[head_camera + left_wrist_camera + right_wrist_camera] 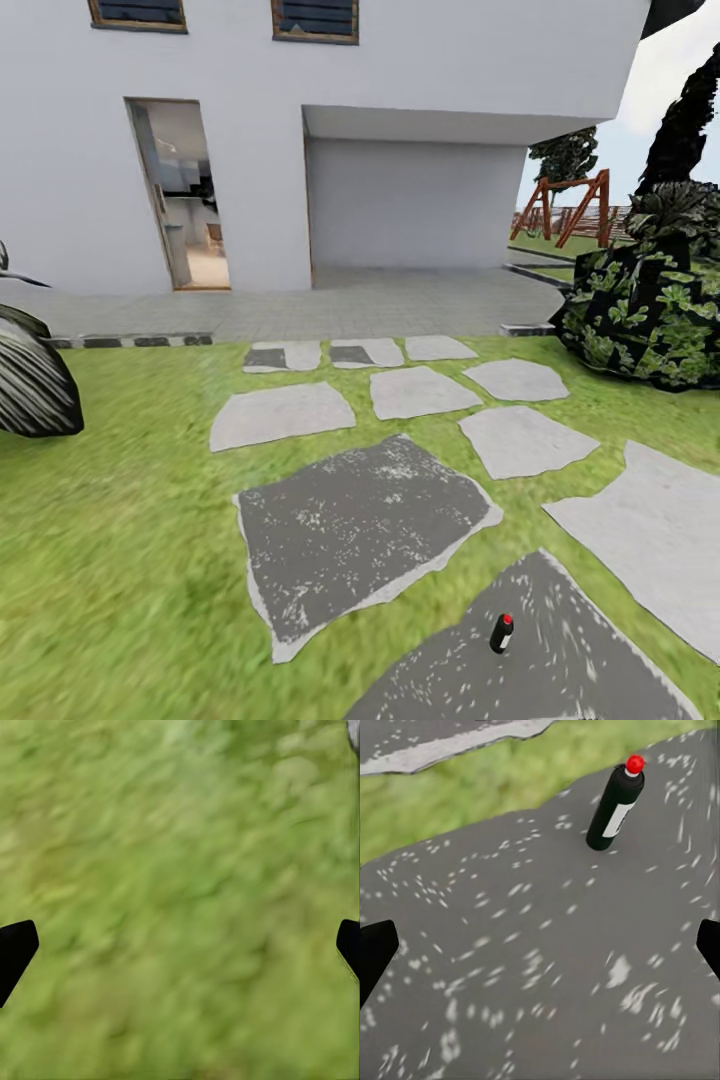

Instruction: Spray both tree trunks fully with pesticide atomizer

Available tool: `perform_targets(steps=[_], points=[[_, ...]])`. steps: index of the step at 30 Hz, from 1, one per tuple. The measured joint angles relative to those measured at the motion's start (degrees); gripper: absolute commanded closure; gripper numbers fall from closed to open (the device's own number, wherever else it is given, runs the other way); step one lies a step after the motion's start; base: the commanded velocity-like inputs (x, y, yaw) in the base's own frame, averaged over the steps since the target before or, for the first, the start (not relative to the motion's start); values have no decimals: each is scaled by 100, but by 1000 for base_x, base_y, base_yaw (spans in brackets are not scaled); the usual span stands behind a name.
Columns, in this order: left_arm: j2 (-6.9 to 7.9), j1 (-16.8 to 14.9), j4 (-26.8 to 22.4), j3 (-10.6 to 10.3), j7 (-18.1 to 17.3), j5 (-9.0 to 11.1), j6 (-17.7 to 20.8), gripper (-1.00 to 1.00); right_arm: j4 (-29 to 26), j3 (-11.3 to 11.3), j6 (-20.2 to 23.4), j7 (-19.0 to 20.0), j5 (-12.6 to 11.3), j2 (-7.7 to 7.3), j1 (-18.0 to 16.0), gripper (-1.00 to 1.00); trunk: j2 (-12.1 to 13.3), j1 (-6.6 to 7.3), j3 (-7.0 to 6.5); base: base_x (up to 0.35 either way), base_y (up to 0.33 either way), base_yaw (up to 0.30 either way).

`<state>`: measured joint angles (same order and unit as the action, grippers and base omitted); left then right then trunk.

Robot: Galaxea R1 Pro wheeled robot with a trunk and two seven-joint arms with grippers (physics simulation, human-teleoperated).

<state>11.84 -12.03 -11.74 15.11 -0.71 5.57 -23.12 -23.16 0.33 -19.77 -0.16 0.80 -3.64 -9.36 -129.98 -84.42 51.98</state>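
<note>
The pesticide atomizer (501,633), a small dark bottle with a red cap, is seen standing upright on a dark grey stepping stone (560,650) at the bottom of the head view, right of centre. That stone is cut off by the lower edge of the picture, so its full outline cannot be made out. In the right wrist view the atomizer (616,808) is shown leaning in the picture, with a pale label on its side whose print is too small to be read; it stands apart from the right end effector (540,945), of which only two dark fingertips (375,949) are caught at the picture's edges. These are spread wide with nothing between them, so the end effector is released. Speckled grey stone lies beneath it, and a strip of grass (472,787) separates this stone from another.

The left end effector (180,949) is likewise seen only as two dark tips at the far edges, well apart and empty, over blurry green floor (180,870); a sliver of grey is clipped at one corner and cannot be identified.

Farther off in the head view, more stepping stones (415,390) are laid across the lawn toward a white house (400,100) with an open doorway (185,195). A leafy bush (640,310) is partly cut off at the right edge, a dark striped object (30,375) at the left, and a wooden swing frame (565,210) is seen in the distance.
</note>
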Motion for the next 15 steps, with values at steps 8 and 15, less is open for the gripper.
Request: perform_targets(steps=[8,15], points=[[-8,0,0,-8,0,0,-5,-100,0,1,0,0,0,4,0,-100,0,-2,0,38,289,-300],[-8,0,1,-9,0,0,-1,-100,-2,3,0,0,0,3,0,-100,0,-2,0,0,130,-300]])
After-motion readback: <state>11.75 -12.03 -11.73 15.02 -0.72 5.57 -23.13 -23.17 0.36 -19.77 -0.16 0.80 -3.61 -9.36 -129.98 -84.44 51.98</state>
